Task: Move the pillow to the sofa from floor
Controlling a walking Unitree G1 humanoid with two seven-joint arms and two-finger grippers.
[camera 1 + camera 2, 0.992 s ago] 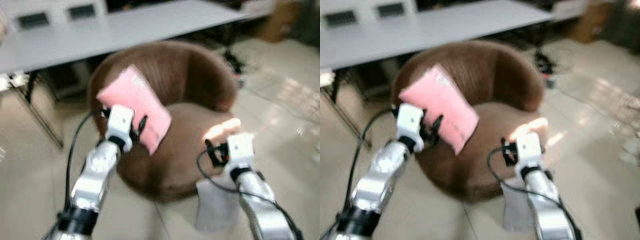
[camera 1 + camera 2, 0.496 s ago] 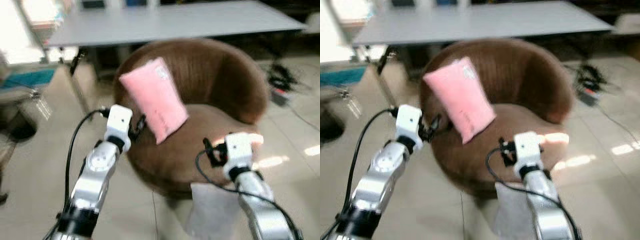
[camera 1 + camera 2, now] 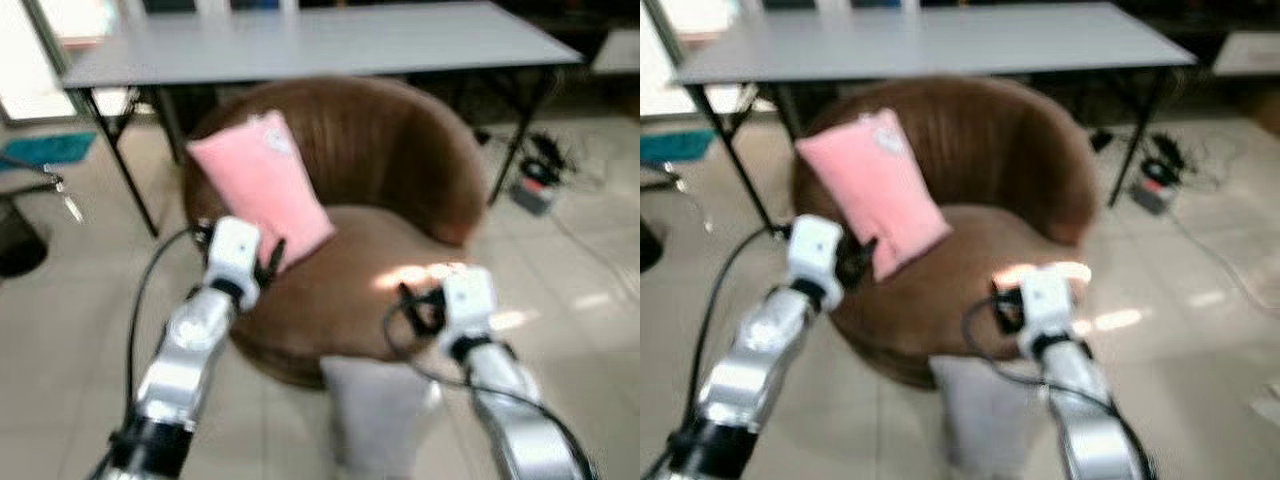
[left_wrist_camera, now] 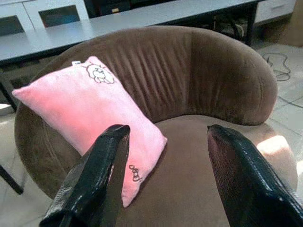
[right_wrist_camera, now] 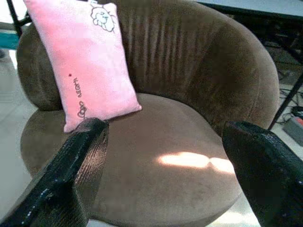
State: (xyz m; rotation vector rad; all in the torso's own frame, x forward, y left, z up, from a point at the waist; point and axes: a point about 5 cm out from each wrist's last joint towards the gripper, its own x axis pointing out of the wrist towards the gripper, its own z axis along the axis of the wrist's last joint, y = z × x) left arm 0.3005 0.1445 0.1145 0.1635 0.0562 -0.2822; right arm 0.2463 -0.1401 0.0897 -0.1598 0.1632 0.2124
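- The pink plush rectangular pillow (image 4: 90,120) with a small cartoon print in one corner is already up on the round brown velvety tub sofa (image 4: 213,80), propped at a tilt against the ribbed backrest on the robot's left, its lower corner down on the seat cushion
- The left gripper (image 4: 163,177) hangs just in front of the sofa with its two long black fingers spread wide and nothing between them; the pillow sits beyond the one finger (image 4: 102,175), apart from it as far as I can tell, not in the gap
- The right gripper (image 5: 177,175) is also held before the seat, jaws wide apart and empty; between its fingers I see bare seat cushion with a patch of sunlight (image 5: 196,161), the pillow's low corner lying off past the one finger
- From the head, both silver arms reach toward the seat's front edge, left gripper (image 3: 268,265) just short of the pillow's lower corner
- A long grey table (image 3: 300,40) stands behind the sofa, cables and a power strip (image 3: 530,190) lie on the tiled floor (image 3: 590,250)
- I'd judge the job as still to be done: the grey pillow is on the floor in front of the sofa, not held. What's left looks to be picking it up and putting it on the sofa
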